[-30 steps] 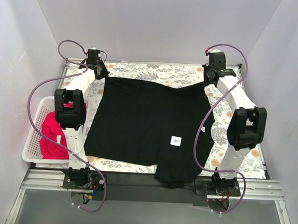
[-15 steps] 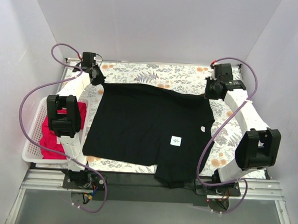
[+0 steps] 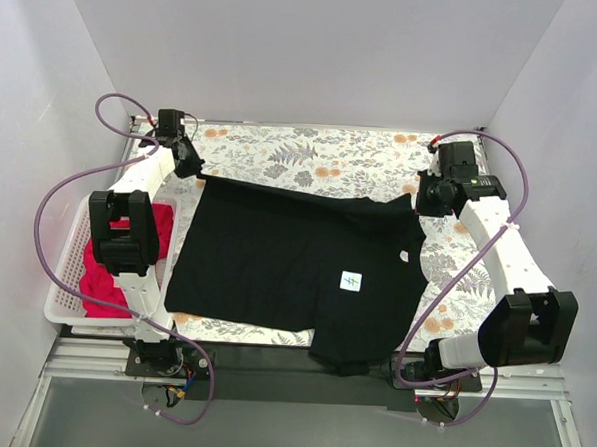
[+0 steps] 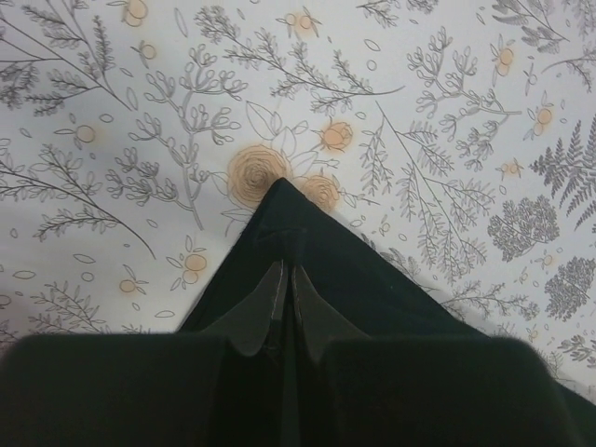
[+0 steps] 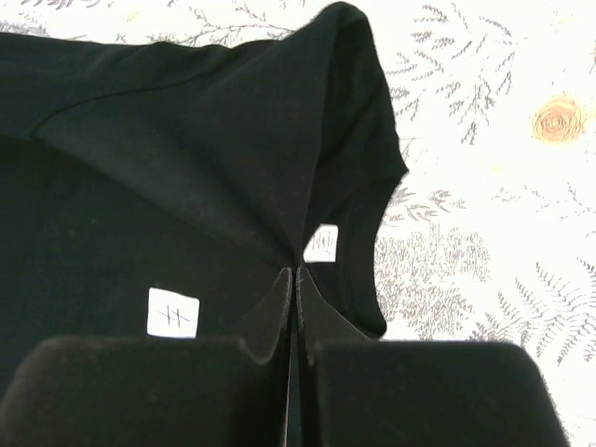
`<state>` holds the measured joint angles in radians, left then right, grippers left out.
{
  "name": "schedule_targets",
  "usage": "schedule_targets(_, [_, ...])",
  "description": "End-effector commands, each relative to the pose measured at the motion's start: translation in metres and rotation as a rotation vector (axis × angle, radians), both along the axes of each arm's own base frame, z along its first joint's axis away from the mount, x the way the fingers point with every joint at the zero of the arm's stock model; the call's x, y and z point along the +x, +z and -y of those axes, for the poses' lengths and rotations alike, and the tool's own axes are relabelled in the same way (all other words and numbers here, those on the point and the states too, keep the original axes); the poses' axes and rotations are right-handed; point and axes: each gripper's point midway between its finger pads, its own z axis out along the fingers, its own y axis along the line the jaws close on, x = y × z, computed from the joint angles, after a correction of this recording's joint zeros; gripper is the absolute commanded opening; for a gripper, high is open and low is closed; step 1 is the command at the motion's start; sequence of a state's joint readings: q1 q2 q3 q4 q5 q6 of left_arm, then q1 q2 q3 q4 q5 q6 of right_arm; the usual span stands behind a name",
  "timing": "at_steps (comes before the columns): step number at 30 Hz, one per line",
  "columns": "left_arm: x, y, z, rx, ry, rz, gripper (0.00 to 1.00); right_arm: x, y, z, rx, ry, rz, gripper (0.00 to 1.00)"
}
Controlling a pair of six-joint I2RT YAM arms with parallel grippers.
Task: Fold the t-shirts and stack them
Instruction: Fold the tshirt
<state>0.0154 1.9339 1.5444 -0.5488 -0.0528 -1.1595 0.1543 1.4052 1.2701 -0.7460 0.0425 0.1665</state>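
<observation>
The black t-shirt (image 3: 276, 267) lies spread over the middle of the floral tablecloth (image 3: 312, 149), with one part draped over the near edge. The left gripper (image 4: 284, 272) is pinched closed on the shirt's corner toward the far-left corner of the table. The right gripper (image 5: 294, 276) is clamped narrow on a raised fold near the right edge, beside the white neck label (image 5: 321, 242). The red-pink t-shirt (image 3: 101, 273) sits in the white lattice basket (image 3: 64, 271) at the left edge.

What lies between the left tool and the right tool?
The far edge of the black cloth t-shirt runs from the left tool to the right tool, seen in the top external view.
</observation>
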Motion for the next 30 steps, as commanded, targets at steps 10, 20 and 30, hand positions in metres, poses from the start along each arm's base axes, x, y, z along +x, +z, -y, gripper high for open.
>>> schedule_targets(10, [-0.019, -0.001, -0.02, 0.048, 0.046, -0.024, 0.0, -0.059, -0.033, -0.017, 0.132, 0.028, -0.15, 0.01])
schedule_targets(20, [-0.055, -0.048, -0.018, 0.026, 0.083, -0.121, 0.0, -0.104, -0.094, -0.024, 0.191, 0.023, -0.316, 0.01])
schedule_targets(30, [-0.054, -0.024, -0.017, 0.021, 0.091, -0.07, 0.03, -0.076, -0.076, -0.017, 0.193, -0.006, -0.219, 0.55])
